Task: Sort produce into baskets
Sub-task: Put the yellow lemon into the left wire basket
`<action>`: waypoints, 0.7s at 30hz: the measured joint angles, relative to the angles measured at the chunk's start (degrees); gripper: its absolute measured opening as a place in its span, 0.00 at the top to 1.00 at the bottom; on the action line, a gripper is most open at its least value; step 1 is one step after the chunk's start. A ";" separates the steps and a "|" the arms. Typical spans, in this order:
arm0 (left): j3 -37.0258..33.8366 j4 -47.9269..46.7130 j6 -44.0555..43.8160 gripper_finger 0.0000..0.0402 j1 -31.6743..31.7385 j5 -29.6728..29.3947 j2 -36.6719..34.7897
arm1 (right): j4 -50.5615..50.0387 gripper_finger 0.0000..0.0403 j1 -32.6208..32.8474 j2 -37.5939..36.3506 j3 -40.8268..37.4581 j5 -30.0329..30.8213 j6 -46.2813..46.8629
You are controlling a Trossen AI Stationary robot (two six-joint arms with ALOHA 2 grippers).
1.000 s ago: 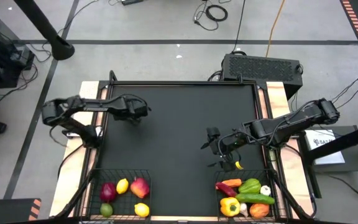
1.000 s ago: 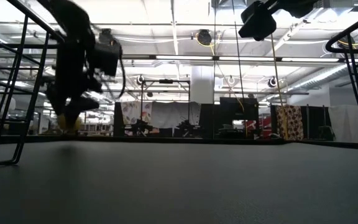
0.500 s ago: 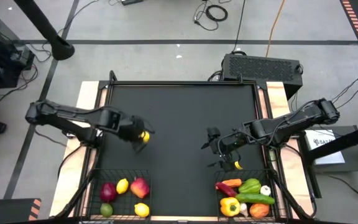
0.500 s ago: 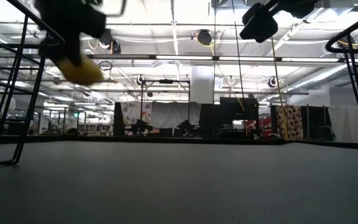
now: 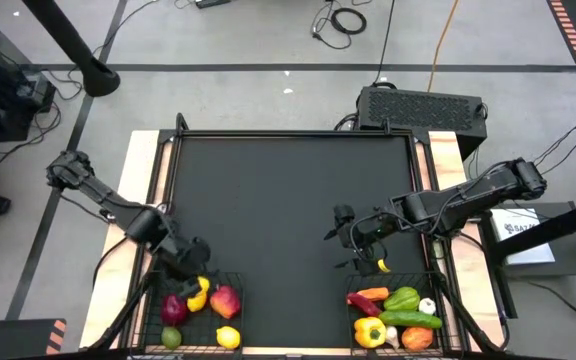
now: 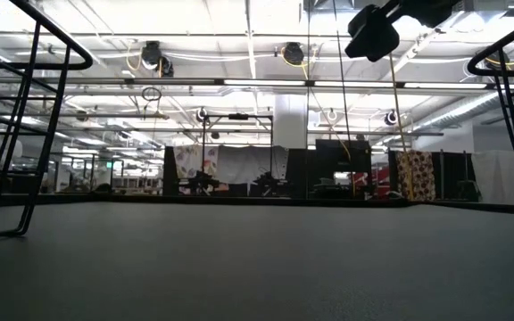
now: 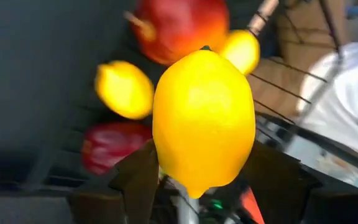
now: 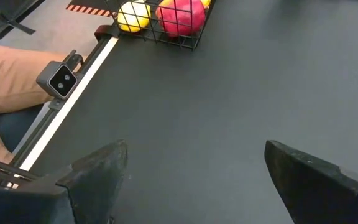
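Item: lemon (image 7: 204,121), yellow, whole. Held between the two dark fingers (image 7: 138,180) of the left pincer (image 5: 196,283); seen from above, it sits at the far edge of the left basket (image 5: 158,320), above the produce already inside.

Left basket, contents: red apple (image 5: 225,301), purple onion (image 5: 173,309), green lime (image 5: 171,337), one lemon (image 5: 228,337) near the front rim. A further yellow piece lies just beside the pincer; from overhead it cannot be told apart from the held lemon. The left wrist view shows the apple (image 7: 179,28), two more yellow fruits (image 7: 124,90) and a dark red piece (image 7: 114,146) behind the held lemon.

Right basket (image 5: 446,300), contents: yellow pepper (image 5: 369,331), green pepper (image 5: 402,297), cucumber (image 5: 408,318), white garlic (image 5: 427,306), carrot (image 5: 373,293), red chili (image 5: 361,303), an orange piece (image 5: 417,338) at the front.

Other item: a small yellow piece (image 5: 382,265) at the right basket's far rim, by the right arm.

Right pincer (image 5: 348,240): fingers (image 8: 98,171) spread wide, nothing between them, poised over the black tabletop beside the right basket.

Surroundings: black grilled box (image 5: 423,105) beyond the tabletop's far edge; cables on the floor. The right wrist view shows a small grey camera (image 8: 61,78) on the tabletop's rim and tan cloth (image 8: 11,74) beyond it.
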 joint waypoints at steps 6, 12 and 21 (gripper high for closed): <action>0.00 8.26 -9.82 0.44 -8.85 -3.43 0.00 | 0.02 0.09 0.00 0.02 0.00 0.00 -0.78; 0.00 9.51 -16.80 0.44 -14.20 -14.89 1.13 | 0.04 0.09 0.00 0.02 0.00 1.47 -1.40; 0.00 11.60 -18.36 0.28 -17.92 -15.91 8.37 | 0.09 0.09 0.00 0.02 0.00 3.10 -1.30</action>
